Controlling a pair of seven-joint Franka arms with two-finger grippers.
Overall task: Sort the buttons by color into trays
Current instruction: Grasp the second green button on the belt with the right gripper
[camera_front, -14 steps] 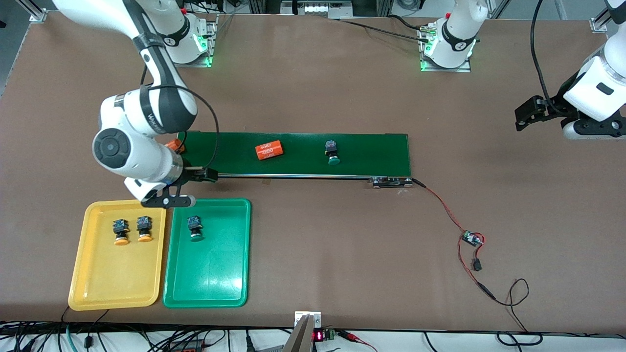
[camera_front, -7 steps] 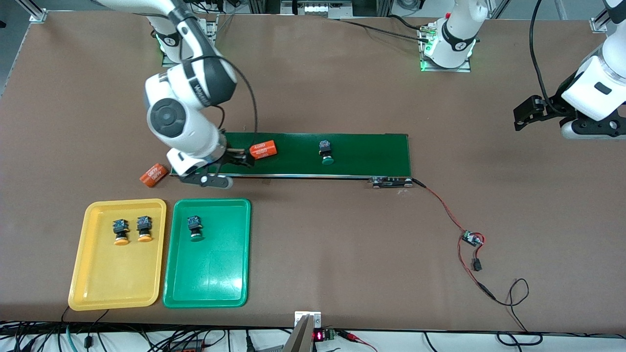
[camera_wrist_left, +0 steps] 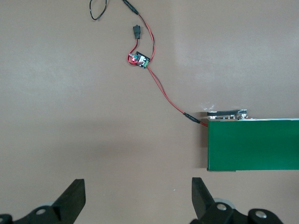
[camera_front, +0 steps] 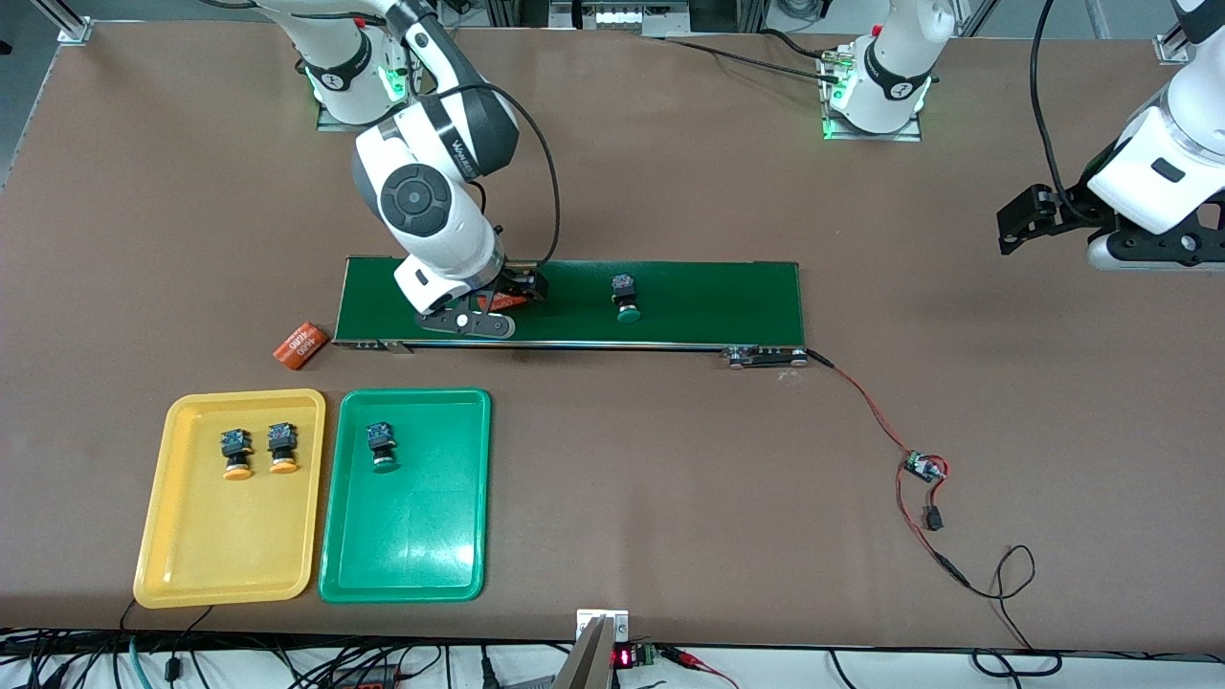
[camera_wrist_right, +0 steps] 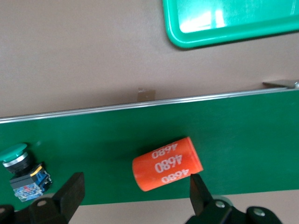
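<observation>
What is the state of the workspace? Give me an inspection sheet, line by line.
Surface: brown table with a dark-green conveyor belt across its middle.
Job's things: two orange-capped buttons in the yellow tray; one green-capped button in the green tray; another green-capped button on the belt.
Clutter: one orange cylinder on the belt under the right gripper; another on the table off the belt's end.
Grippers: right gripper open over the belt; left gripper open, waiting over bare table.
Cables: red wires from the belt to a small circuit board.
Surroundings: cables and a small stand along the table's front edge.
</observation>
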